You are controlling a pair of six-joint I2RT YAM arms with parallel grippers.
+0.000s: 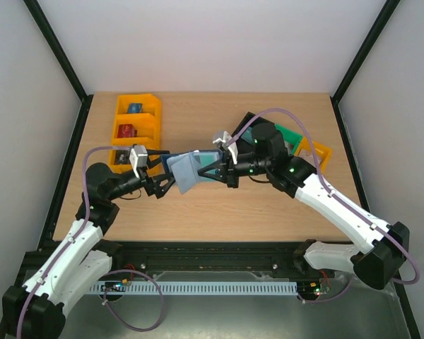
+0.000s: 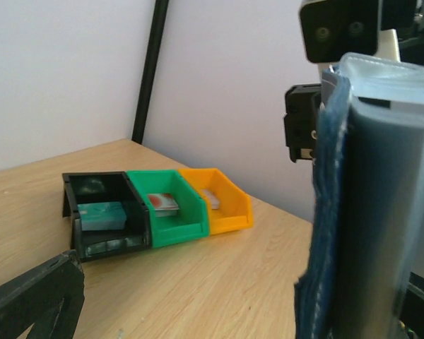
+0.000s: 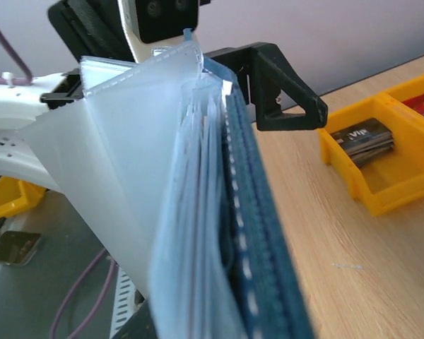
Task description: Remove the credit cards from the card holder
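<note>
Bench [image 1: 219,212] lies open along its near edge; bins [image 1: 136,121] sit in 2 far corners. Right gripper [image 1: 210,169] clamps card holder [image 1: 186,173] aloft; left gripper [image 1: 164,169] gapes beside it.

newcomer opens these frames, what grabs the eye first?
The navy card holder sits mid-table between the two arms, its clear sleeves fanned out, with the right claw shut on it and the left claw wide open at its other edge. Next, the orange bins at far left and the row of black, green and orange bins at far right.
</note>
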